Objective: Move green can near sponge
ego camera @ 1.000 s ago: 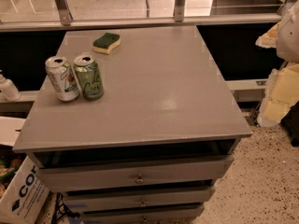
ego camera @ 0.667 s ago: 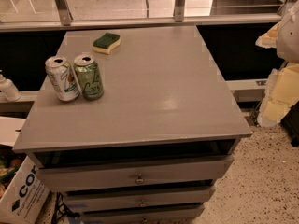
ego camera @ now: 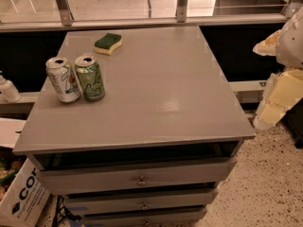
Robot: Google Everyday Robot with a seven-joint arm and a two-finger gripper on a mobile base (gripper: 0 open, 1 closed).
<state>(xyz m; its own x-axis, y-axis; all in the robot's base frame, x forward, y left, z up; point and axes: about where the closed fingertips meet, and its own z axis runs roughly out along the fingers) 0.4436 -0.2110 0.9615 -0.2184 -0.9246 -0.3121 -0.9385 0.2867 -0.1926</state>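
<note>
The green can stood upright on the table, its long axis vertical and its silver top up. Just beside the green can, on its left in the view, stood a white can with green and red markings. The sponge lay flat near the green can, behind it toward the far edge. The pincer showed only as a pale shape well to the right of the green can, past the table's edge. It was wide apart. The coming reach would likely run leftward across the table to the can's free side.
</note>
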